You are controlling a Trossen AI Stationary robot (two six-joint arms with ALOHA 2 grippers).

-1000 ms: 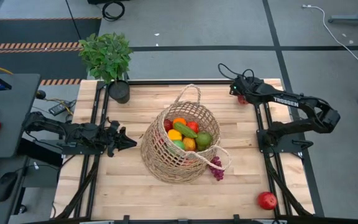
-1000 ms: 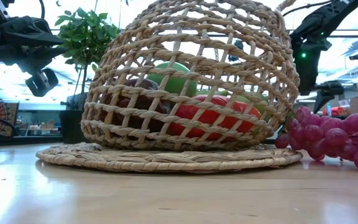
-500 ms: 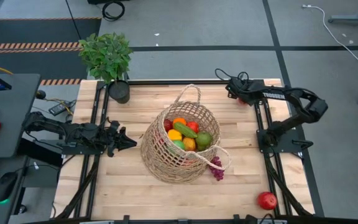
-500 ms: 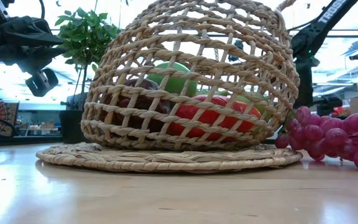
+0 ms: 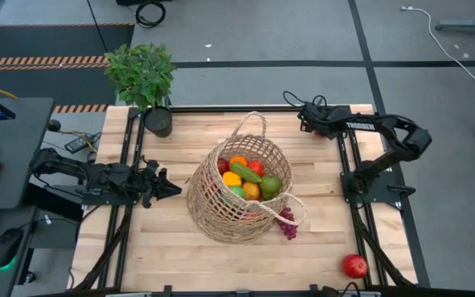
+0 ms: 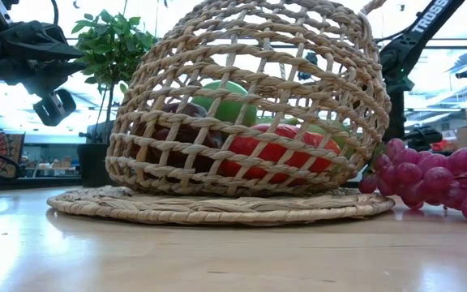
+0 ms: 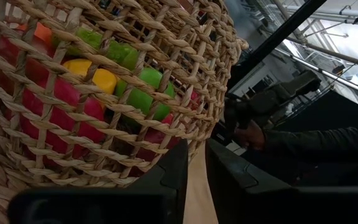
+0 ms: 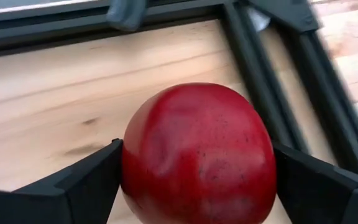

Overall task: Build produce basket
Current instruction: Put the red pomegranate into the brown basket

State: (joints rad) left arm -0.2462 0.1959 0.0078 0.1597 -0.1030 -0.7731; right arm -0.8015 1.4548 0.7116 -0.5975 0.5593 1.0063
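The right gripper (image 8: 197, 180) is out at the far right corner of the table, its fingers spread wide on either side of a red apple (image 8: 199, 152) that sits on the wood beside the black frame rail (image 8: 272, 93); whether the pads are pressing it yet I cannot tell, so I'd call it flanked rather than gripped; the wicker basket (image 5: 237, 194) stands mid-table, already holding an orange, a cucumber, a yellow pepper and a green apple, with the purple grapes (image 5: 288, 223) lying outside against its near rim and a second red apple (image 5: 354, 266) alone at the near right corner; the left gripper (image 5: 162, 186) waits low beside the basket, jaws nearly closed on nothing; my worry is the round apple squirting out sideways if the fingers close off-centre, rolling to the rail or off the edge; a shallow hold could also drop it on the way over
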